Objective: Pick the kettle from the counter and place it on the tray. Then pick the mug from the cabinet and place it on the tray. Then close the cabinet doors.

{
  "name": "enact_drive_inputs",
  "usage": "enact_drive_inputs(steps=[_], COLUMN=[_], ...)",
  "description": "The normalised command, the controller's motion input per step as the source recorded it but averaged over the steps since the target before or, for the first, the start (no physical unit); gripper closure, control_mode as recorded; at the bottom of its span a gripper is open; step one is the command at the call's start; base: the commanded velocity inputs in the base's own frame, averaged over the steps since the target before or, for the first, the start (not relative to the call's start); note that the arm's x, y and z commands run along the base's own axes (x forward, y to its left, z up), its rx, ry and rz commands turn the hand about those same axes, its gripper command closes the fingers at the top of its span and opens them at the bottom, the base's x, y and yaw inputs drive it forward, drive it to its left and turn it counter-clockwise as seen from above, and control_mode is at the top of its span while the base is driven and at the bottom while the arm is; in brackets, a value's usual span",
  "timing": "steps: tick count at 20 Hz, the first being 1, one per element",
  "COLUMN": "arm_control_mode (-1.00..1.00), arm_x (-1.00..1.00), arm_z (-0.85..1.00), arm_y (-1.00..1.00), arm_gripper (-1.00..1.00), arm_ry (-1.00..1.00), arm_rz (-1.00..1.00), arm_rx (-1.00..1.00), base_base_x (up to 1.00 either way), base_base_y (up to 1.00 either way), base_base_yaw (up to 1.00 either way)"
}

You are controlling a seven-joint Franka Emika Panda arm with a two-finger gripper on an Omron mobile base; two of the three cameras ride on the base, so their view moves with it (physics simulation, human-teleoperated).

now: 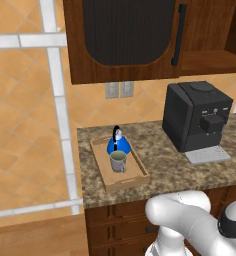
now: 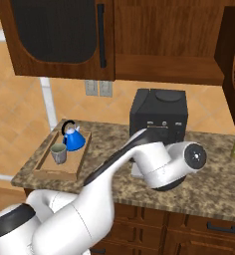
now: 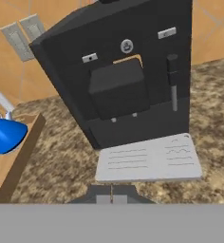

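The blue kettle (image 1: 119, 145) and the pale mug (image 1: 118, 161) stand together on the light-wood tray (image 1: 135, 181), at the left end of the granite counter (image 1: 165, 170). From the right they appear as kettle (image 2: 73, 139), mug (image 2: 58, 153) and tray (image 2: 45, 167). My gripper (image 3: 112, 198) is shut with nothing in it. It hangs low over the counter, facing the black coffee machine (image 3: 118, 80), with the kettle (image 3: 7, 135) off to its left. The cabinet's left door (image 1: 122, 35) looks shut. Its right door (image 2: 234, 50) stands swung open, baring the shelf (image 2: 169, 67).
The coffee machine (image 1: 197, 115) sits right of the tray, with its grey drip plate (image 3: 149, 159) just ahead of my fingertips. Wall outlets (image 1: 119, 90) are behind the tray. My white arm (image 2: 139, 164) crosses in front of the counter. Drawer fronts (image 2: 209, 229) run below.
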Motion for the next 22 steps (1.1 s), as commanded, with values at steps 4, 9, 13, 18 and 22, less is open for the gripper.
enact_drive_inputs(steps=[4, 9, 13, 18, 22], arm_control_mode=[-1.00, -1.00, -1.00, -1.00, -1.00], arm_x=[0.00, 0.00, 0.00, 0.00, 0.00], arm_z=[-0.03, -0.05, -0.05, -0.04, -0.01], arm_y=[-0.21, -0.27, -0.29, -0.16, -0.22], arm_gripper=[1.00, 1.00, 1.00, 1.00, 1.00], arm_ry=[-0.02, -0.02, -0.05, -0.05, -0.04], arm_rz=[0.00, 0.00, 0.00, 0.00, 0.00], arm_rx=[0.13, 0.13, 0.13, 0.10, 0.11], base_base_x=[0.00, 0.00, 0.00, 0.00, 0.00], base_base_y=[0.00, 0.00, 0.00, 0.00, 0.00], base_base_yaw=[0.00, 0.00, 0.00, 0.00, 0.00])
